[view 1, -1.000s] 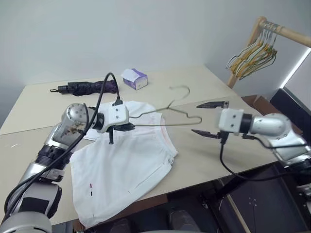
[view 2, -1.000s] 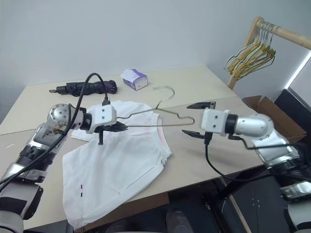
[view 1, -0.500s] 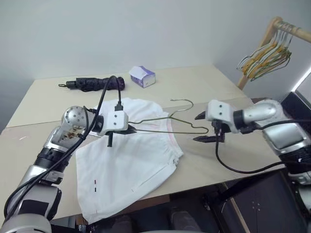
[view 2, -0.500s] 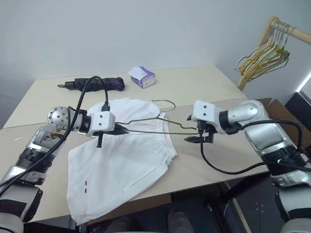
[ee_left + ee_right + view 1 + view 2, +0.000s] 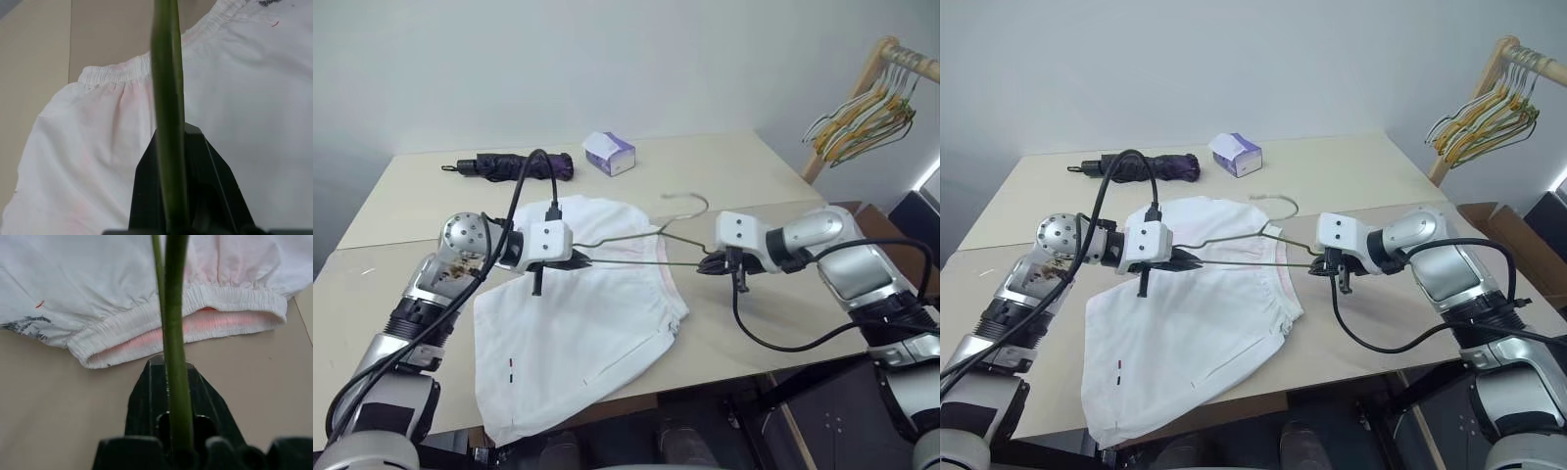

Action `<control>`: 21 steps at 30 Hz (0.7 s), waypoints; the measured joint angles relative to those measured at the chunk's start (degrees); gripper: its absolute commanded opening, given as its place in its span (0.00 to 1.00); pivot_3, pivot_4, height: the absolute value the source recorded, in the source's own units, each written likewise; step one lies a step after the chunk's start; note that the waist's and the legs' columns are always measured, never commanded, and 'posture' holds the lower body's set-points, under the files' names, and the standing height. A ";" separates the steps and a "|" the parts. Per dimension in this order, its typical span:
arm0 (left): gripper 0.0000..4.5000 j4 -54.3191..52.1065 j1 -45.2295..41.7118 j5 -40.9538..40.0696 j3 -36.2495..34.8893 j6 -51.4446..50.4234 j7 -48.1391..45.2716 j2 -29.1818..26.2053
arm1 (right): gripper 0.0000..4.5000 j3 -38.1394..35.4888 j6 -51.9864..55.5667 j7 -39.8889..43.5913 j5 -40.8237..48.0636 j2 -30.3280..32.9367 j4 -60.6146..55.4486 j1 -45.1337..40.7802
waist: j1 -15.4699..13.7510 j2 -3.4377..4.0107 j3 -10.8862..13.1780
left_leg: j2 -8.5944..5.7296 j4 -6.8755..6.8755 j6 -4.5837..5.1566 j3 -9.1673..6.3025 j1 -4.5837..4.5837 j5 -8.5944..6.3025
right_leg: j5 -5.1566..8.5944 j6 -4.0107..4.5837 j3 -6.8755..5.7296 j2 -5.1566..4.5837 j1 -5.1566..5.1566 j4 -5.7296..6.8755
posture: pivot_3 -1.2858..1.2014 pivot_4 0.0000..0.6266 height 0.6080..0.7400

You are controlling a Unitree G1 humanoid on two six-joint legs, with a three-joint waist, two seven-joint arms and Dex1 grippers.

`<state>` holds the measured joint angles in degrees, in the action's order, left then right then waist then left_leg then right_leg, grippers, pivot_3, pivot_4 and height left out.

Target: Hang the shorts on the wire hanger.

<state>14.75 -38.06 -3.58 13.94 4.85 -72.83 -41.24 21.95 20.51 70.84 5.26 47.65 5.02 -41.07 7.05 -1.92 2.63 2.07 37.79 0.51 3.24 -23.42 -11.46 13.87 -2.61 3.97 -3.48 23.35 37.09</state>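
Both claws, left claw point(image 5: 576, 260) and right claw point(image 5: 709, 262), clench the wire hanger point(image 5: 646, 247) above the shorts point(image 5: 587, 313). Keeping it level should ease threading the waistband.

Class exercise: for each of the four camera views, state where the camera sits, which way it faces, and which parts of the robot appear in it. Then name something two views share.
Left eye, right eye: head, looking down at the table; both arms show.
Left wrist: along the left gripper, shut on the wire hanger.
Right wrist: along the right gripper, gripping that hanger's other end.
Shared: the shorts lie below the hanger in both wrist views.
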 measured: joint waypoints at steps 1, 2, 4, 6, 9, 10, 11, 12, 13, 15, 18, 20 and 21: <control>0.00 0.00 0.00 0.00 0.00 0.03 -0.18 0.00 | 0.00 -0.05 -0.16 0.13 -0.02 0.00 -0.02 0.04 | 0.00 0.00 0.00 | 0.00 0.00 0.00 0.00 0.01 0.00 | 0.00 0.00 0.00 0.00 -0.01 0.00 | 0.48 0.00 1.00; 0.00 0.00 0.01 0.00 0.00 0.10 -0.47 0.00 | 0.00 -0.20 -0.26 0.35 0.00 0.00 -0.13 0.23 | 0.01 0.00 0.00 | 0.01 0.00 0.00 0.00 0.01 0.00 | 0.00 0.00 -0.01 0.01 -0.01 0.00 | 0.48 0.00 1.00; 0.00 0.01 0.02 0.01 -0.01 0.29 -1.08 -0.06 | 0.00 -0.60 -0.23 0.95 0.19 0.03 -0.91 1.15 | 0.02 0.00 0.00 | 0.01 0.00 0.00 0.00 0.02 0.00 | 0.01 -0.01 -0.01 0.01 -0.01 0.01 | 0.48 0.00 1.00; 0.06 0.13 0.09 0.00 -0.01 0.67 -2.03 -0.07 | 0.00 -1.09 -0.22 1.62 0.47 0.24 -1.84 2.09 | 0.02 0.00 0.00 | 0.00 0.00 0.00 0.00 0.01 0.00 | 0.01 -0.01 -0.01 0.01 -0.02 0.00 | 0.48 0.00 1.00; 0.23 0.85 0.05 -1.37 -0.14 1.19 -3.90 0.28 | 0.00 -2.80 0.10 2.57 1.43 0.54 -3.48 3.88 | 0.02 0.00 0.00 | 0.01 0.00 0.00 0.00 0.01 0.00 | 0.01 -0.01 -0.01 0.01 -0.01 0.00 | 0.47 0.00 1.00; 0.30 1.18 0.03 -2.26 -0.31 1.18 -4.82 0.40 | 0.00 -3.27 0.46 2.99 2.34 0.83 -4.05 4.56 | 0.04 0.00 0.00 | 0.01 0.01 0.00 0.00 0.01 0.00 | 0.01 -0.01 -0.01 0.01 -0.02 0.00 | 0.47 0.00 1.00; 0.37 1.79 -0.17 -3.21 -0.42 1.18 -5.77 0.63 | 0.00 -4.33 0.99 3.50 3.15 1.26 -5.04 5.74 | 0.03 0.00 0.00 | 0.01 0.01 0.00 0.00 0.02 0.00 | 0.02 -0.02 -0.01 0.01 -0.02 0.00 | 0.47 0.00 1.00; 0.45 2.74 -0.43 -3.68 -0.64 1.26 -6.63 0.70 | 0.00 -5.33 1.47 3.93 4.21 1.86 -5.90 6.89 | 0.00 0.00 0.00 | 0.00 0.01 0.00 0.00 0.01 0.00 | 0.04 -0.06 -0.01 0.01 -0.02 0.00 | 0.47 0.00 1.00; 0.53 4.53 -0.91 -3.90 -0.82 1.41 -7.29 0.66 | 0.00 -6.50 2.30 4.18 5.43 2.61 -6.87 8.28 | -0.07 0.00 0.00 | 0.00 0.01 0.00 0.00 0.02 0.00 | 0.11 -0.18 -0.02 0.01 -0.02 0.00 | 0.47 0.00 1.00; 0.66 8.71 -2.12 -4.46 -2.00 2.46 -7.81 0.50 | 0.00 -8.86 4.23 4.93 7.66 4.52 -8.42 11.25 | -0.10 0.00 0.00 | 0.00 0.01 0.00 -0.02 0.02 0.00 | 0.14 -0.24 -0.03 0.00 -0.03 -0.01 | 0.47 0.00 1.00; 0.89 12.43 -4.01 -5.77 -5.80 2.32 -5.64 1.06 | 0.00 -12.41 9.03 5.46 11.17 7.02 -10.28 16.52 | -0.14 -0.01 0.00 | 0.01 0.02 -0.01 -0.02 0.00 -0.01 | 0.15 -0.25 -0.04 -0.01 -0.05 -0.03 | 0.47 0.00 1.00; 0.99 12.40 -4.82 -7.77 -8.48 0.74 -4.02 1.68 | 0.00 -14.06 13.71 5.10 13.62 7.35 -10.83 19.16 | -0.13 -0.01 -0.01 | 0.01 0.03 -0.01 -0.02 0.02 -0.01 | 0.14 -0.24 -0.04 -0.01 -0.07 -0.02 | 0.47 0.00 1.00; 0.99 11.55 -4.73 -9.11 -9.94 -0.70 -3.17 2.21 | 0.00 -14.83 16.81 4.61 15.16 7.35 -10.97 20.34 | -0.08 -0.01 -0.01 | 0.01 0.03 -0.01 -0.01 0.06 -0.01 | 0.14 -0.25 -0.04 -0.01 -0.09 -0.02 | 0.47 0.01 1.00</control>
<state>26.30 -42.79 -12.69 4.01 4.14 -75.99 -39.03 7.12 37.32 75.45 20.42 55.00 -5.95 -20.73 6.97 -1.93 2.63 2.08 37.81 0.50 3.22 -23.37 -11.47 14.01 -2.86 3.93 -3.49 23.26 37.07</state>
